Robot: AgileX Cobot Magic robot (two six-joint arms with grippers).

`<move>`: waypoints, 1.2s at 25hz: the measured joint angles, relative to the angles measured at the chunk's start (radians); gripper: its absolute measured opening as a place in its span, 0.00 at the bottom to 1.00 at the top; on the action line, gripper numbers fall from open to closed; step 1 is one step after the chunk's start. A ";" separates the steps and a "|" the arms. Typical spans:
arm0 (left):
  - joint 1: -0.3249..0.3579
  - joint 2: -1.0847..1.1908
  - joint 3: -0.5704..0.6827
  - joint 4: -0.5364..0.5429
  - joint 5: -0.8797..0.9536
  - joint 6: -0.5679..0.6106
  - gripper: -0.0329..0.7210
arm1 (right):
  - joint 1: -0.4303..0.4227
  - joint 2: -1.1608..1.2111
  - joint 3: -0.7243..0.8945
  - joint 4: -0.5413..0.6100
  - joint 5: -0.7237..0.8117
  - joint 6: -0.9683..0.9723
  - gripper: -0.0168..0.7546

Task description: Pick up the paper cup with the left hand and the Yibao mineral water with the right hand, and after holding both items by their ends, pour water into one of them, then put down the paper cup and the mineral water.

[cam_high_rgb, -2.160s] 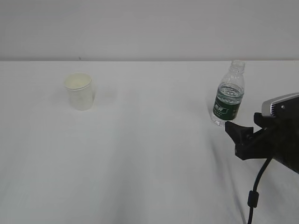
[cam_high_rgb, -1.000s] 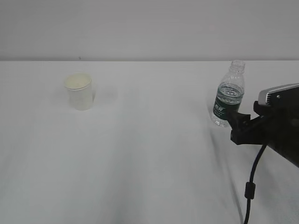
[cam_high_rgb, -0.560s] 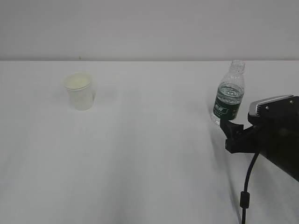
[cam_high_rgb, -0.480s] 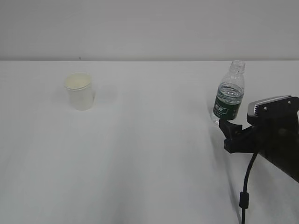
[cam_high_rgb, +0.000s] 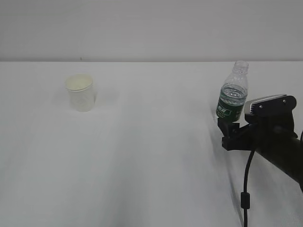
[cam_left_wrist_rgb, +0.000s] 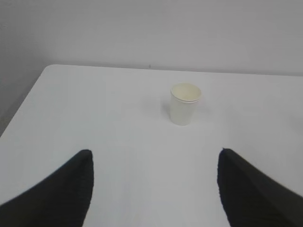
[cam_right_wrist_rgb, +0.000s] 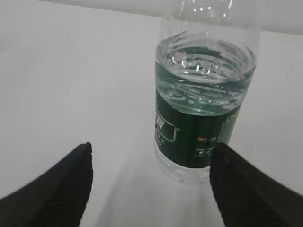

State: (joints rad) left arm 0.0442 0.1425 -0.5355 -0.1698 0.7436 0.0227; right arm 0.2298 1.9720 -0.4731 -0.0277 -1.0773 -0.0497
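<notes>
The paper cup stands upright at the far left of the white table; in the left wrist view the cup sits well ahead of my open left gripper, whose jaws are empty. The Yibao mineral water, a clear capless bottle with a dark green label, stands at the far right, partly filled with water. My right gripper is just in front of its base. In the right wrist view the bottle rises close ahead of the open right gripper, nearer the right finger, untouched.
A white table spreads under a plain grey wall. A black cable hangs from the right arm toward the front edge. The table's left edge shows in the left wrist view.
The right gripper has moved left and up the picture, closing in on the bottle's base. Cup and bottle have stayed in place.
</notes>
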 joint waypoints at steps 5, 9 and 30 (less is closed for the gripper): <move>0.000 0.000 0.000 0.000 0.000 0.000 0.82 | 0.000 0.013 -0.016 0.002 0.000 0.000 0.78; 0.000 0.000 0.000 0.000 0.000 0.000 0.82 | 0.000 0.013 -0.030 0.010 0.000 -0.012 0.78; 0.000 0.000 0.000 -0.002 0.000 0.000 0.82 | 0.000 0.049 -0.138 0.088 0.052 -0.066 0.78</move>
State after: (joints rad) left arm 0.0442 0.1425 -0.5355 -0.1715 0.7436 0.0227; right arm 0.2298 2.0209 -0.6106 0.0601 -1.0255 -0.1161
